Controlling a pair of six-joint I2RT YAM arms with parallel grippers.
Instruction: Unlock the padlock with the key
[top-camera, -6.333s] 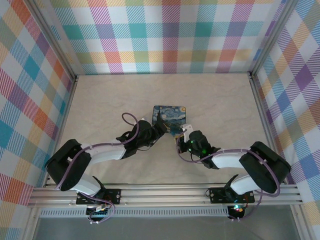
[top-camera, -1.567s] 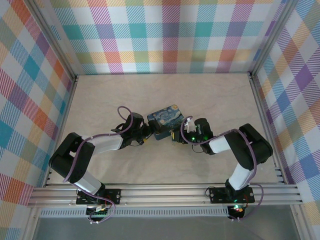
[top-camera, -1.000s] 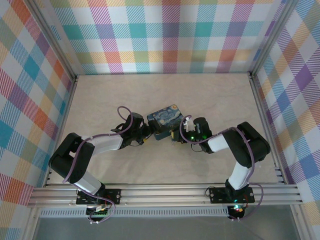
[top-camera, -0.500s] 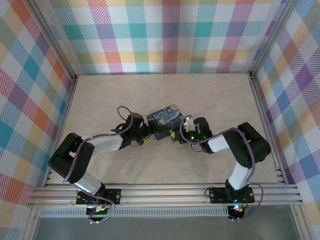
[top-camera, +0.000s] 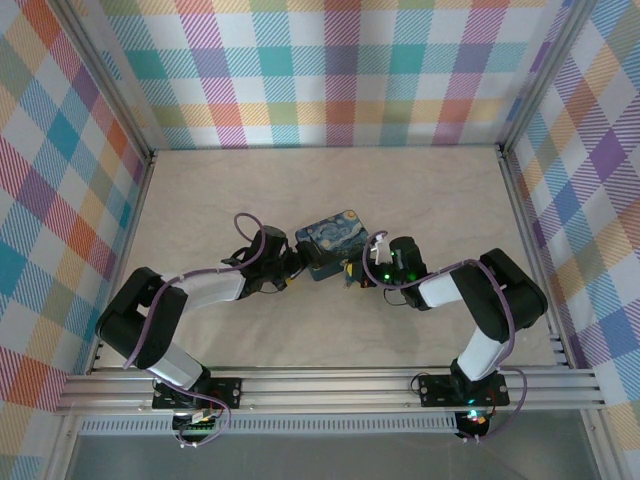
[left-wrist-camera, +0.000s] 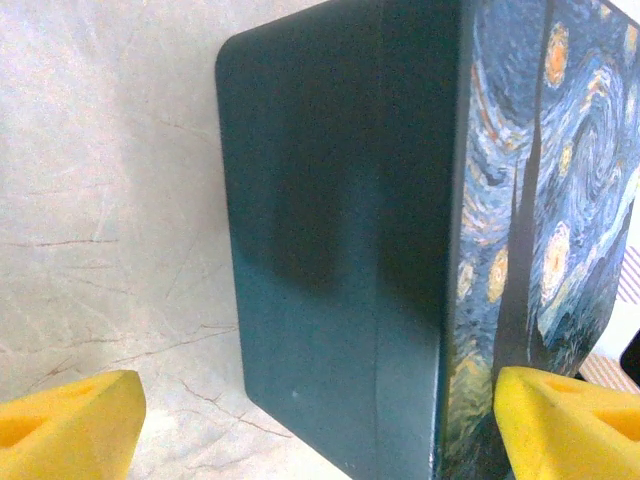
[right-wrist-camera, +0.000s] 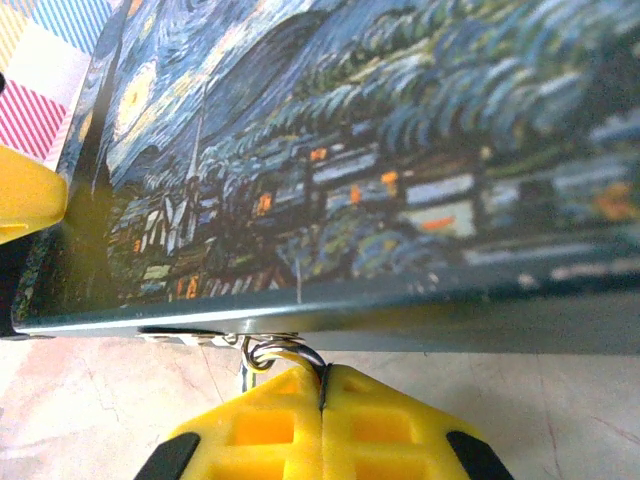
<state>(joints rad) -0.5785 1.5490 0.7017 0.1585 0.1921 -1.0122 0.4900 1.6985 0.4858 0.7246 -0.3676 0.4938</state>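
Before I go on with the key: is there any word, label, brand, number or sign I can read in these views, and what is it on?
No readable text in any view.
Painted tin: a starry-night picture only, no words or brand.
Small metal ring at the tip of the shut right tool: no marking can be made out.
Plaid walls: pattern only.

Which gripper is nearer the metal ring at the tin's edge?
Right. The right gripper is shut on the metal ring beside the tin; the left gripper is open at the tin's opposite end.
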